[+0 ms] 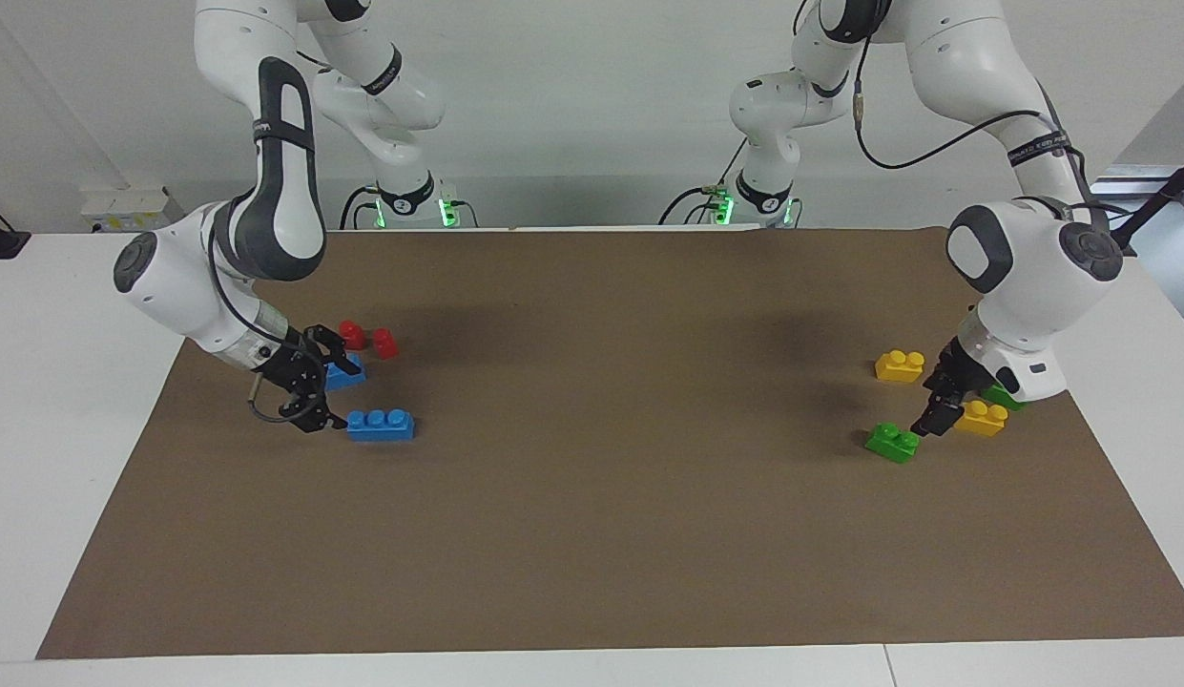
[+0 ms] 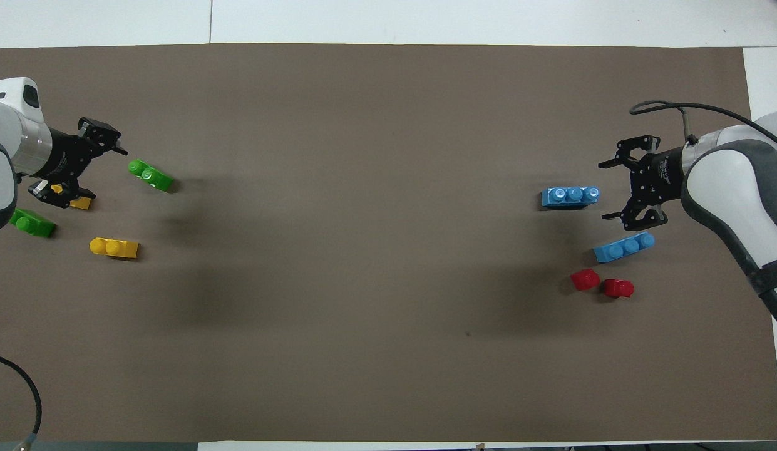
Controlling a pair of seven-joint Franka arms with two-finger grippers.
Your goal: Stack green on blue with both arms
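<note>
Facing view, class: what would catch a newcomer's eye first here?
Two white arms bend low at either end of a brown mat. The right claw hangs open beside a blue brick, with two red bricks nearer the robots. The left claw hangs open by a green brick among yellow bricks.

Nothing legible — the print on each arm's wrist band cannot be read.

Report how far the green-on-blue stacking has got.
Done: nothing is stacked, and every brick lies on the brown mat. In hand: the left gripper, open, is beside the green brick farther from the robots; the right gripper, open, is beside the blue brick farther from the robots. Left: grasp both, lift, and press green onto blue.
</note>
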